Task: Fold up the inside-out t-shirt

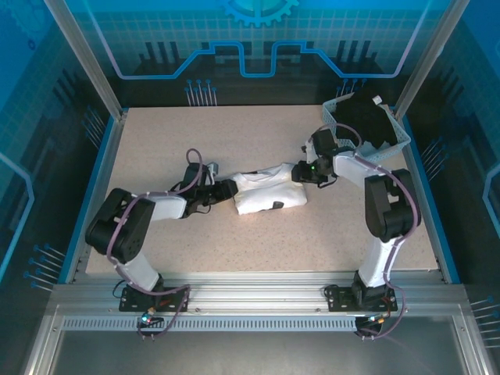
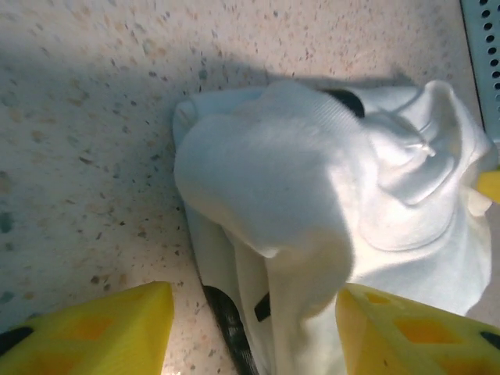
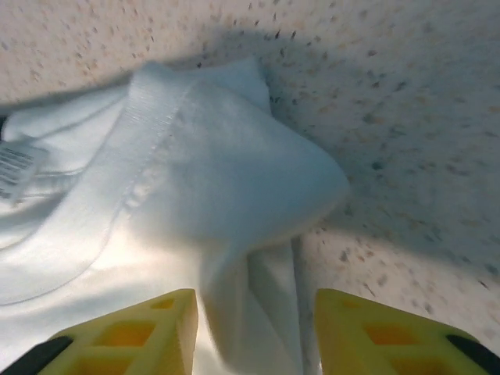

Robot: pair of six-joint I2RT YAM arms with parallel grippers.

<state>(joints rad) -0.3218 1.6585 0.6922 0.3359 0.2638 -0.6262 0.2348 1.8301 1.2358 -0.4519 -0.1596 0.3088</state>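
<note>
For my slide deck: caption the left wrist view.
Open left tool straddling the bunched white t-shirt on the speckled table.

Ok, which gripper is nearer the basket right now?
Right. The right gripper is at the end of the t-shirt nearest the basket; the left gripper is at the opposite end.

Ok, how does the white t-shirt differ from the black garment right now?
The t-shirt is white, the black garment dark. The t-shirt lies in a compact bundle on the table between the left tool and right tool; the black garment is heaped in the basket at the far right corner. Both are soft cloth.
</note>
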